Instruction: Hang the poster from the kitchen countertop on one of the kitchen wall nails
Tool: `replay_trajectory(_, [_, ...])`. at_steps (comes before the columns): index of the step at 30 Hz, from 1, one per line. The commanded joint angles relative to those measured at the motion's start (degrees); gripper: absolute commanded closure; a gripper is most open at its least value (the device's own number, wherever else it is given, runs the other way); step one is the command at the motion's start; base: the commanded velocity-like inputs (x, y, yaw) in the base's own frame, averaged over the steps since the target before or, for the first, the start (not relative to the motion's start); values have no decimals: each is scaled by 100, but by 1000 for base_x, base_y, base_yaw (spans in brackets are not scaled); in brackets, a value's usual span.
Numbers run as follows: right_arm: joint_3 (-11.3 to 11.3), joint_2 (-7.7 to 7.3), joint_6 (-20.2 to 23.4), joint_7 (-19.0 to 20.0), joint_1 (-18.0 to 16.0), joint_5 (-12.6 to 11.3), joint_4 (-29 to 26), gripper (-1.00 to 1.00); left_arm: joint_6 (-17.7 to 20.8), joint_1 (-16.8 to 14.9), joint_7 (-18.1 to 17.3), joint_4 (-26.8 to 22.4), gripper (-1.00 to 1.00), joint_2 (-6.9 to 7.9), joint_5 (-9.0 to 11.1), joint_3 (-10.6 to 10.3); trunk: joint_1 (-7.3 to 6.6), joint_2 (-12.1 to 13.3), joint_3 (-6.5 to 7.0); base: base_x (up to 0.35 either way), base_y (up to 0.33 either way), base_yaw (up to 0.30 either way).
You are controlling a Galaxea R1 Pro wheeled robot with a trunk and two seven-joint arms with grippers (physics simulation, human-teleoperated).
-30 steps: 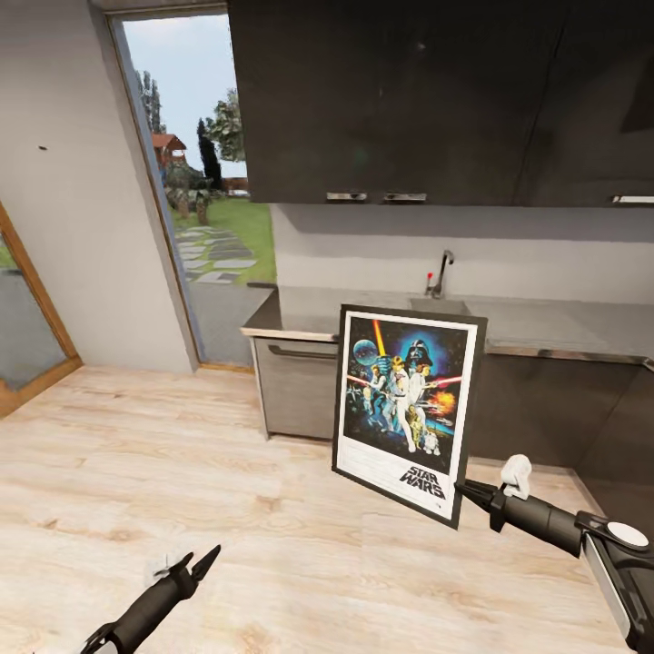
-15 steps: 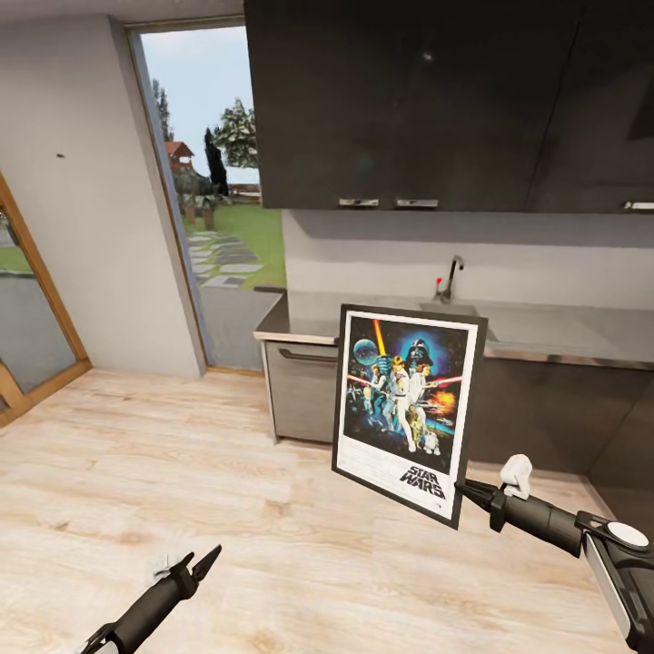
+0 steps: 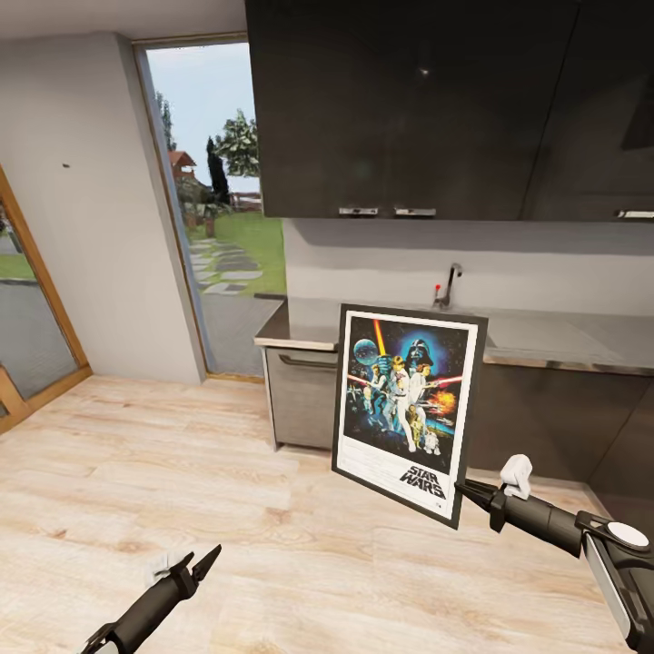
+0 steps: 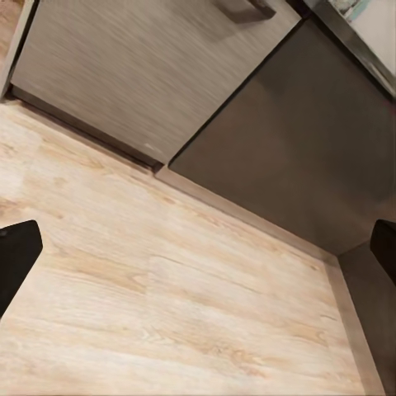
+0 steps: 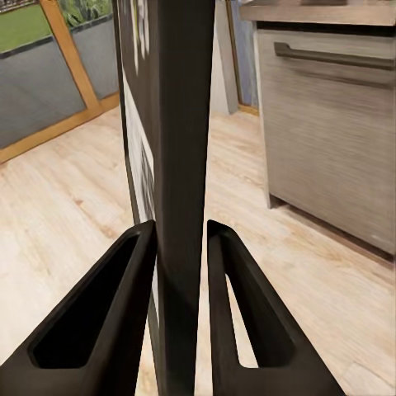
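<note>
1. While the poster [image 3: 409,411] is held upright over the floor in front of the counter [image 3: 545,331], well clear of it, the head view shows the step in hand as carrying it to the nail [image 3: 65,166], a dark dot on the grey wall panel at far left. The right gripper [image 3: 461,490] pinches the poster's lower right corner; such a corner grip likely lets the frame swing, so turning the base slowly and keeping the frame upright seems wise.
2. Lettering at the poster's foot reads "STAR WARS"; smaller print under it is too fine to read.
3. Low at the head view's left, the left gripper [image 3: 202,563] hangs over the floor, its fingers looking open and holding nothing.
4. From the left wrist view, dark finger tips [image 4: 16,256] stand at opposite edges, so the true gap is hard to judge; nothing lies between them, just wood floor [image 4: 165,313] and cabinet fronts [image 4: 148,74].
5. From the right wrist view, the fingers [image 5: 107,313] clamp the poster [image 5: 177,165] edge-on, pressing both faces. No writing is legible here.
</note>
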Motion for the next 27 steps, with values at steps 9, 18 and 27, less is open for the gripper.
replay_trajectory(9, [1,-1,69,27,-5,-42,1,100,-28,-5,-9,3,-100,1,39,-43,4,-12,62,3,0,0])
replay_trajectory(18, [14,-1,94,38,-1,-47,-7,100,-29,-5,192,3,-100,1,39,-42,4,-12,73,245,9,0])
replay_trajectory(27, [19,-1,95,36,3,-50,-8,100,-29,-5,260,3,-100,1,39,-43,4,-12,73,225,113,82])
